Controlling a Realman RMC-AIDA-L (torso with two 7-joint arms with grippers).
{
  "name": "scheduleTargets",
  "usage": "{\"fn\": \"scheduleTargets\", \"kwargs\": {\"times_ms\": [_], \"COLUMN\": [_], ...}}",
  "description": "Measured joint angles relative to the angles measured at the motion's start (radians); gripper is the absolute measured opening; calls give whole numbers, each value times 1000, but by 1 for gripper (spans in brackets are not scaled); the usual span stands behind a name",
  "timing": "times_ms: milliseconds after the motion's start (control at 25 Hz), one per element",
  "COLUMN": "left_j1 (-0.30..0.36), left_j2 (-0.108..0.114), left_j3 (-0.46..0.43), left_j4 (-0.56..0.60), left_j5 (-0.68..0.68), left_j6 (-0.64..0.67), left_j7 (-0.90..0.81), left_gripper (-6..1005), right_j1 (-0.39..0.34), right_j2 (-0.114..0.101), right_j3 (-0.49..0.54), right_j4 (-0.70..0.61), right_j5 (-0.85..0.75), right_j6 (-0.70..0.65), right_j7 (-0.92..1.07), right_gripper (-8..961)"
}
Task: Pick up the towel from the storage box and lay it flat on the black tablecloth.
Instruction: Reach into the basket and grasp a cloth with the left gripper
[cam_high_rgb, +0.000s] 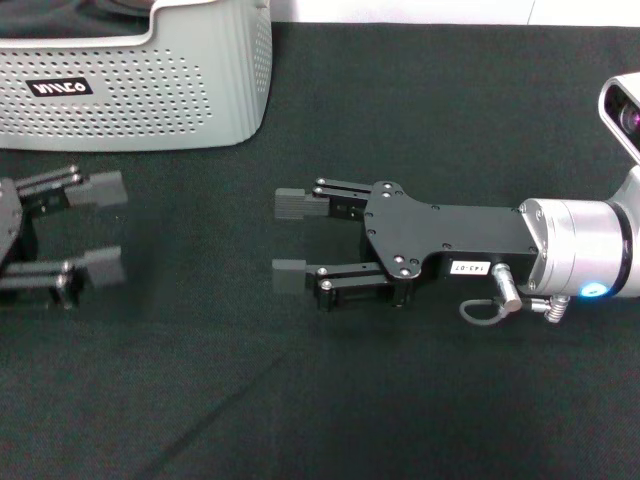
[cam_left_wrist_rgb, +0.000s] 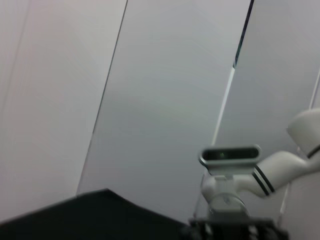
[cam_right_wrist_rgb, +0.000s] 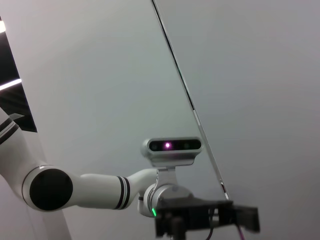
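- Head view: I see the storage box (cam_high_rgb: 150, 90) at the far left of the black tablecloth (cam_high_rgb: 400, 120), its perforated wall and black label facing me. I cannot see the towel anywhere; the inside of the box is hidden from this angle.
- Head view: my right gripper (cam_high_rgb: 290, 240) reaches in from the right over the middle of the cloth, its two pads spread apart with nothing between them. My left gripper (cam_high_rgb: 105, 228) sits at the left edge, just in front of the box, jaws likewise apart and holding nothing. The two grippers point toward each other, well apart.
- Left wrist view: I get pale wall panels, a corner of the black cloth, and the other arm with its camera farther off.
- Right wrist view: wall panels again and the opposite white arm with its camera; no task item shows here.
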Motion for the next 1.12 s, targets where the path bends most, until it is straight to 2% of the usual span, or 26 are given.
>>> {"fn": "scheduleTargets", "kwargs": {"times_ms": [120, 200, 280, 360, 400, 520, 600, 720, 840, 920, 1120], "left_j1": [-21, -28, -29, -27, -25, -23, -16, -15, -28, -61, -114], "left_j2": [-17, -43, -78, -126, -158, -243, -256, -248, -247, -246, -246], "left_j3": [-84, -166, -218, -235, -237, -197, -118, 27, 108, 143, 171], "left_j4": [71, 203, 387, 601, 731, 1036, 1155, 1213, 1184, 1133, 1025], "left_j5": [-2, 6, 32, 102, 163, 407, 534, 670, 790, 884, 1005], "left_j6": [-15, -59, -144, -257, -327, -503, -603, -773, -870, -907, -955], "left_j7": [-59, -121, -173, -204, -213, -210, -227, -258, -263, -277, -285], "left_gripper": [789, 780, 771, 762, 758, 744, 732, 716, 713, 711, 707], "right_j1": [-5, -7, -12, -25, -34, -69, -96, -143, -159, -163, -171], "right_j2": [0, 2, 3, 4, 4, 5, 7, 4, 3, 4, 3], "right_j3": [0, 0, 3, 7, 8, 33, 56, 96, 116, 120, 138], "right_j4": [0, 2, 2, 5, 6, 7, -1, -9, -8, -12, -7], "right_j5": [4, 5, 4, 4, 5, 6, 5, 4, 3, 4, 1], "right_j6": [6, 21, 36, 50, 56, 68, 81, 81, 77, 77, 71], "right_j7": [-9, -22, -28, -33, -37, -56, -71, -91, -99, -104, -106], "right_gripper": [809, 809, 809, 809, 809, 809, 809, 809, 809, 809, 809]}}
